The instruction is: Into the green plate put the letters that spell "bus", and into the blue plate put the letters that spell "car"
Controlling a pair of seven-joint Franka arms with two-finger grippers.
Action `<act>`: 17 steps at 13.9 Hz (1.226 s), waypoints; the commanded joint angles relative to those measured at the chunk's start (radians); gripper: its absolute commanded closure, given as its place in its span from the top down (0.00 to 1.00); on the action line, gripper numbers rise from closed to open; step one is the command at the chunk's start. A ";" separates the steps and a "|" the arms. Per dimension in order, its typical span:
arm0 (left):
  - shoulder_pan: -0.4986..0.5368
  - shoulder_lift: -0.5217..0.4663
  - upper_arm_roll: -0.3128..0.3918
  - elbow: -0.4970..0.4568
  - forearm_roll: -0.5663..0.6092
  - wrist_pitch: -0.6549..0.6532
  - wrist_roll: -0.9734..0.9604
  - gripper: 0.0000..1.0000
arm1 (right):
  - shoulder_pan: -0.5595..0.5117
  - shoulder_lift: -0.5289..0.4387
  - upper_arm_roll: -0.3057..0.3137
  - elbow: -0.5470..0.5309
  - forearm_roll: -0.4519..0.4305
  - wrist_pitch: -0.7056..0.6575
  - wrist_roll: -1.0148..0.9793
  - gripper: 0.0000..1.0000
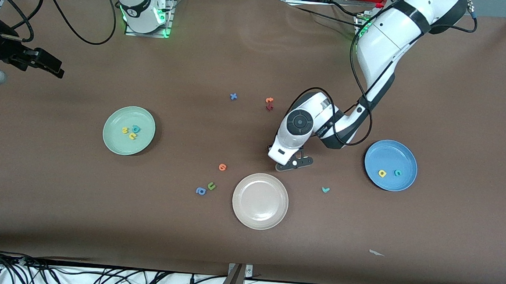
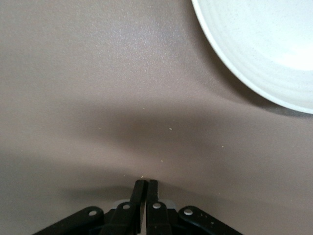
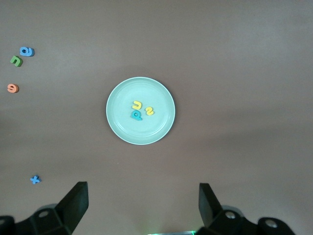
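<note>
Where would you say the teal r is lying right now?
On the bare table, the teal r lies between the cream plate and blue plate.

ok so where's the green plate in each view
front view: green plate toward the right arm's end of the table, with three letters on it.
left wrist view: not in it; only the cream-white plate shows.
right wrist view: centre, ahead of the open jaws.
shared landmark: orange letter.

A big brown desk (image 1: 246, 255) fills the room. Black cables (image 1: 51, 274) lie along its edge nearest the camera.
</note>
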 commanded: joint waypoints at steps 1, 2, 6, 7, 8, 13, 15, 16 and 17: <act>0.001 0.015 0.006 0.023 -0.010 -0.001 0.015 0.15 | -0.015 0.008 0.016 0.044 -0.014 -0.014 -0.007 1.00; 0.009 0.001 0.015 0.023 -0.008 -0.014 0.018 0.22 | -0.017 0.016 0.015 0.045 -0.012 -0.009 -0.009 1.00; 0.105 -0.075 0.025 0.023 0.001 -0.146 0.167 0.51 | -0.012 0.030 0.019 0.051 -0.008 0.008 -0.029 1.00; 0.121 -0.085 0.026 0.023 0.001 -0.151 0.193 0.52 | -0.008 0.028 0.021 0.051 -0.009 0.008 -0.029 1.00; 0.153 -0.086 0.025 0.023 0.001 -0.153 0.224 0.51 | -0.007 0.028 0.021 0.051 -0.008 0.006 -0.029 1.00; 0.244 -0.063 0.034 0.025 0.001 -0.137 0.366 0.51 | -0.007 0.025 0.021 0.051 -0.008 0.003 -0.030 1.00; 0.256 -0.036 0.045 0.075 0.000 -0.130 0.385 0.53 | -0.007 0.025 0.021 0.051 -0.008 0.003 -0.030 1.00; 0.256 -0.011 0.048 0.112 -0.002 -0.130 0.385 0.56 | -0.007 0.025 0.021 0.051 -0.008 0.001 -0.030 1.00; 0.254 0.013 0.046 0.146 -0.002 -0.130 0.381 0.63 | -0.007 0.025 0.021 0.051 -0.008 0.001 -0.030 1.00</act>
